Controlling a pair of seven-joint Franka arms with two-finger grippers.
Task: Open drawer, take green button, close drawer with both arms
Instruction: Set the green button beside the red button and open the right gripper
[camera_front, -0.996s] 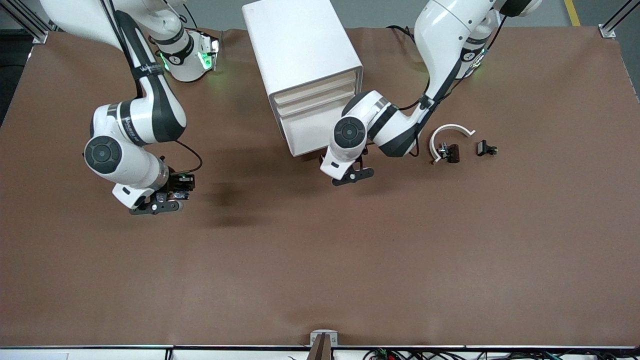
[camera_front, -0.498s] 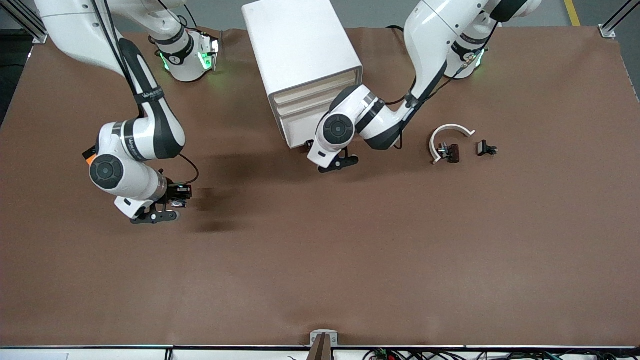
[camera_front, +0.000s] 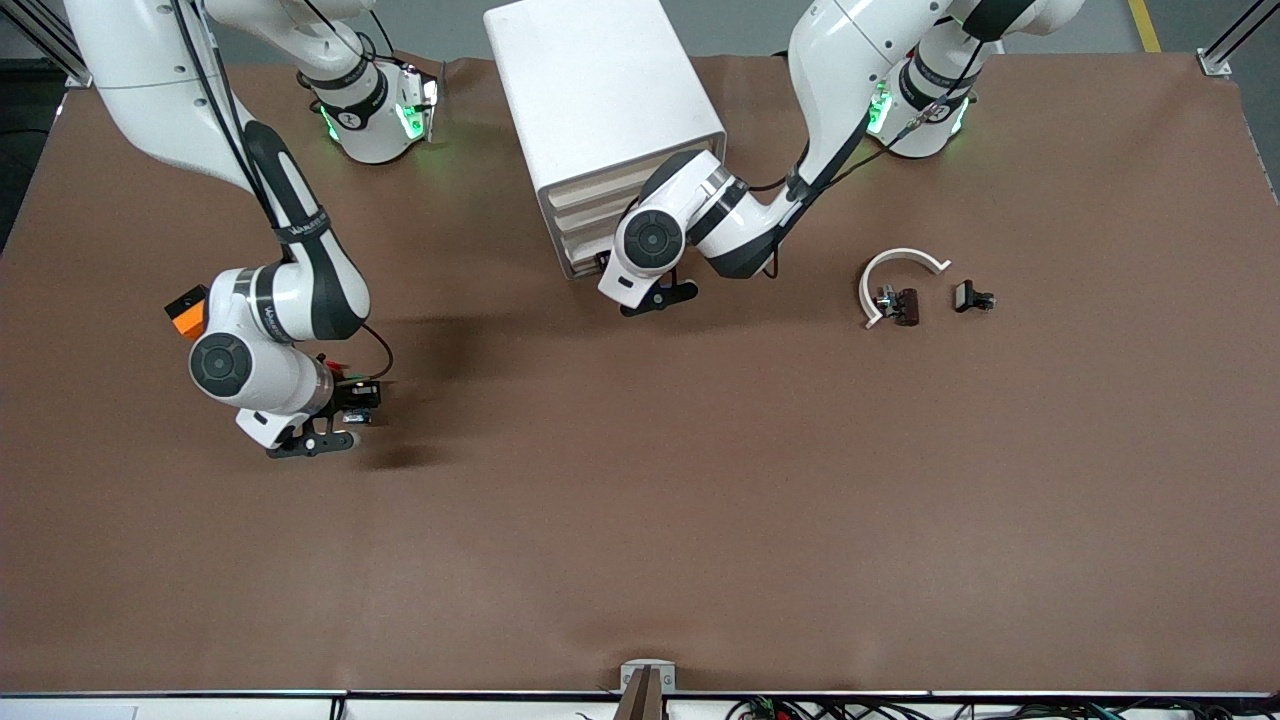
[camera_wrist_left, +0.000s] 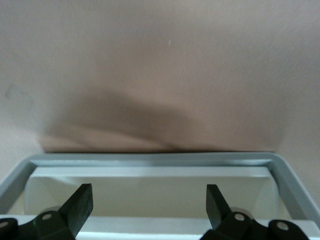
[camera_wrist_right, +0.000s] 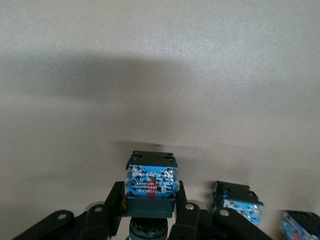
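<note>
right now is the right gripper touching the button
Touching. In the right wrist view the right gripper is shut on the button, its fingers pressed against the block's two sides.

Drawer (camera_front: 578, 262) nearly shut by left gripper (camera_front: 640, 297).

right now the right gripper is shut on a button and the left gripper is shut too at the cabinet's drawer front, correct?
One thing is wrong: the left gripper is open, not shut. The left wrist view shows its fingers spread wide apart at the drawer of the cabinet. The rest holds: the right gripper is shut on a button.
</note>
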